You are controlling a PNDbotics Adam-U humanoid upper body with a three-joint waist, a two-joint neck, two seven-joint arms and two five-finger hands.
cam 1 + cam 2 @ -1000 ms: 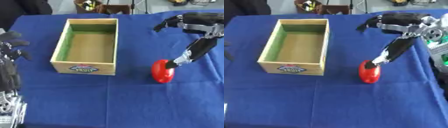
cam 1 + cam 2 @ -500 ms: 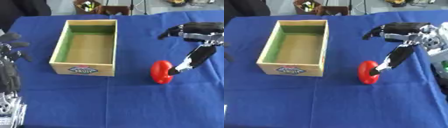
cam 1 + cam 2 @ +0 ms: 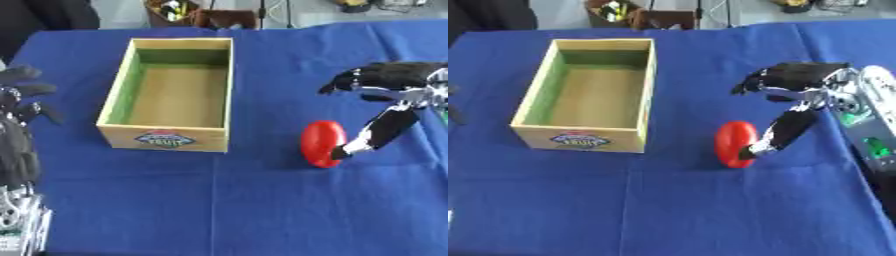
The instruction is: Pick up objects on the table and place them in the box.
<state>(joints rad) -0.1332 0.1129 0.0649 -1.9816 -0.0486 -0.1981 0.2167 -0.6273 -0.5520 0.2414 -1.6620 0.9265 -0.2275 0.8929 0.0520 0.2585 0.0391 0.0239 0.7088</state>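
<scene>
At the left edge of the left eye view, the left robot hand (image 3: 19,107) is standing idle with its fingers up and relaxed; the right eye view is showing almost nothing of it. The right eye view, on its side, is showing a grey arm part with green spots (image 3: 875,135) behind the right robot hand (image 3: 794,80), which the left eye view is cutting off. The red oval object (image 3: 736,144) is lying on the blue-covered bench (image 3: 667,210), well to the right of the open wooden fruit box (image 3: 579,137). The right robot hand is hanging above and to the right of the red object, its fingers spread apart, and one long digit (image 3: 780,134) is reaching down towards the object's right side.
</scene>
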